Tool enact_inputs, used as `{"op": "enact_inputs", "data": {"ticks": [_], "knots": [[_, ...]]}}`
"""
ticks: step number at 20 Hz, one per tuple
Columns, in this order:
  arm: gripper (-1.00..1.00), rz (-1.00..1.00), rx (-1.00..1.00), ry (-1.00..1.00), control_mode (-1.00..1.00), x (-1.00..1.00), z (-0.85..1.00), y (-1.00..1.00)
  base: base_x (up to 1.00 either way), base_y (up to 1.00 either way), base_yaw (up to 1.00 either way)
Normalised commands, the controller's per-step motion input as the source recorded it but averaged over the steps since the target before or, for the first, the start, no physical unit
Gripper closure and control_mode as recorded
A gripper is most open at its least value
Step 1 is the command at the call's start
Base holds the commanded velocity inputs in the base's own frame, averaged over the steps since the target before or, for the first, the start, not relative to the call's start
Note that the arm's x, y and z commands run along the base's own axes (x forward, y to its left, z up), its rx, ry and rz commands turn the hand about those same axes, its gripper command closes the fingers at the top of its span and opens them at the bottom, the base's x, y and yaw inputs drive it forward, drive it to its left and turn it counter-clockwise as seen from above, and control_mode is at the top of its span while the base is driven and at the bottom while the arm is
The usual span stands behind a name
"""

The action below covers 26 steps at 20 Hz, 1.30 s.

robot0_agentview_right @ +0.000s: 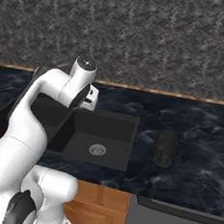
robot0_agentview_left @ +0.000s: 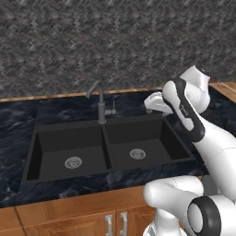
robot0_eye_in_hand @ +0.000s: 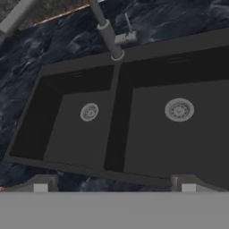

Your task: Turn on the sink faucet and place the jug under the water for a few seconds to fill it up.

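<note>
No readable writing anywhere. The claw [robot0_eye_in_hand: 114,184] hangs above the sink's [robot0_eye_in_hand: 134,134] near rim, its 2 tips spread wide, gripping nothing. Beyond — the sink faucet [robot0_agentview_left: 101,105] stands behind the divider. The jug [robot0_agentview_right: 166,148] lies on the worktop [robot0_agentview_right: 198,141], right of the sink.

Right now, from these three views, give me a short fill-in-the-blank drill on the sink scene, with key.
1. The black rectangular sink has ____ basins, each with a round silver drain.
2. The small dark cylindrical jug stands on the dark marble counter, to the ____ of the sink in the right base view.
3. From the slim dark grey metal faucet, ____ water is running.
4. The gripper hovers above the sink with its fingers spread ____.

Missing words: two; right; no; apart
</note>
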Motion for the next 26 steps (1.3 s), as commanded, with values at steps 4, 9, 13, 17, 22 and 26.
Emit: {"op": "enact_inputs", "data": {"ticks": [4, 9, 13, 17, 22, 26], "knots": [[-1.00, 0.26, 0.05, 0.00, -1.00, 0.62, -0.14, 0.00, 0.00, 0.00, 0.00], [-1.00, 0.25, 0.05, 0.00, -1.00, 0.82, -0.25, 0.00, 0.00, 0.00, 0.00], [-1.00, 0.21, 0.03, 0.00, -1.00, 0.83, -0.28, 0.00, 0.00, 0.00, 0.00], [-1.00, 0.17, 0.04, 0.00, -1.00, 0.64, -0.23, 0.00, 0.00, 0.00, 0.00], [-1.00, 0.02, 0.01, 0.00, -1.00, 0.52, -0.20, 0.04, 0.00, 0.00, 0.00], [-1.00, -0.01, 0.00, 0.00, -1.00, 0.47, -0.32, 0.07, 0.00, 0.00, 0.00]]}}
